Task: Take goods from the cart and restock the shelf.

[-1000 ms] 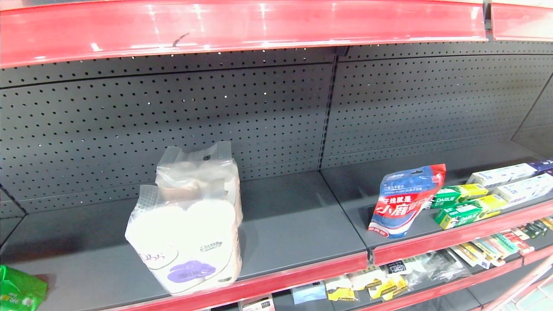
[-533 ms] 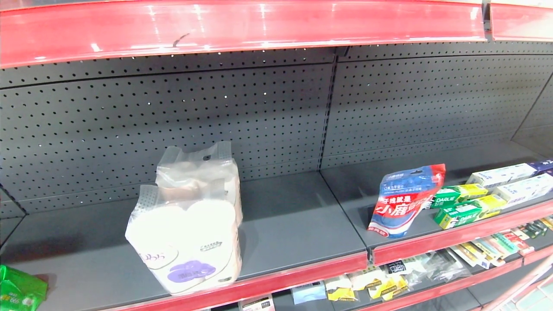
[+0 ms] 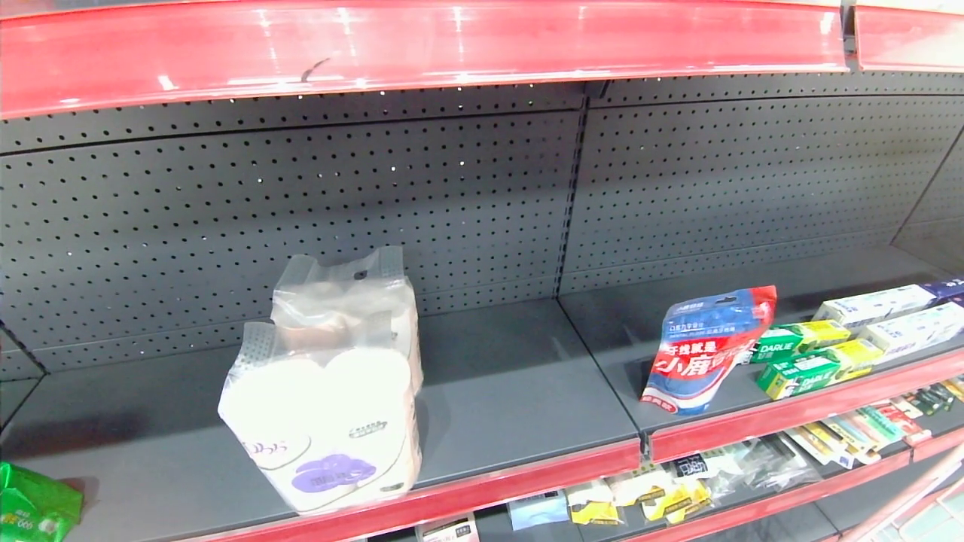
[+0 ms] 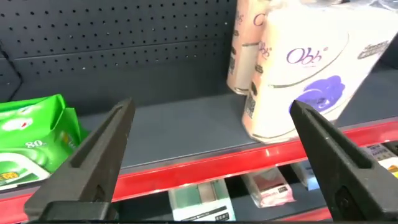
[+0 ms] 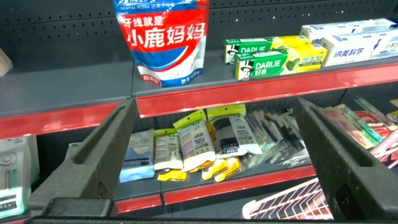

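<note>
Two packs of white toilet rolls (image 3: 331, 399) stand one behind the other on the grey shelf (image 3: 512, 399), left of centre. My left gripper (image 4: 211, 155) is open and empty in front of the shelf's red edge, with the front toilet roll pack (image 4: 305, 68) just beyond one finger. A blue and red pouch (image 3: 704, 350) leans upright on the shelf's right bay. My right gripper (image 5: 214, 152) is open and empty below and in front of that pouch (image 5: 163, 40). Part of a red wire cart (image 5: 286, 202) shows under the right gripper.
Green toothpaste boxes (image 3: 809, 357) and white boxes (image 3: 896, 316) lie right of the pouch. A green packet (image 3: 34, 504) sits at the shelf's far left. A lower shelf holds several small hanging packets (image 5: 205, 140). Bare shelf lies between the rolls and the pouch.
</note>
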